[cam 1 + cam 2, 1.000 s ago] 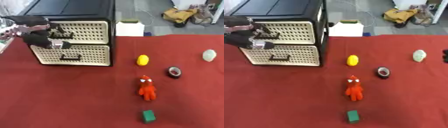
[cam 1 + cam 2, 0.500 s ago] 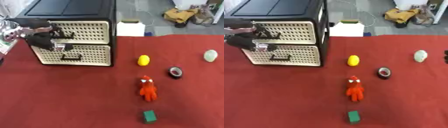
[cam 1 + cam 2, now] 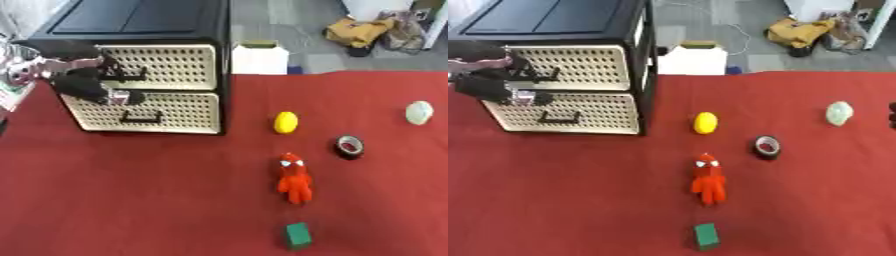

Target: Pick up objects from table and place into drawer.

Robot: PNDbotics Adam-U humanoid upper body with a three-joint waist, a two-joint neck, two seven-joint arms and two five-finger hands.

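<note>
Left eye view, upper left: left hand [image 3: 83, 82] curled at the upper drawer's handle [image 3: 129, 76]; the drawer [image 3: 157, 67] looks light and rigid, best pulled there

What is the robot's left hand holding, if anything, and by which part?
The left hand is curled at the handle of the top drawer; whether it truly grips the handle cannot be told. No table object is held.

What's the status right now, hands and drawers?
Left hand at upper drawer handle, fingers curled. Both drawers look closed. Right hand barely in view. Toys on red cloth untouched, path clear.
</note>
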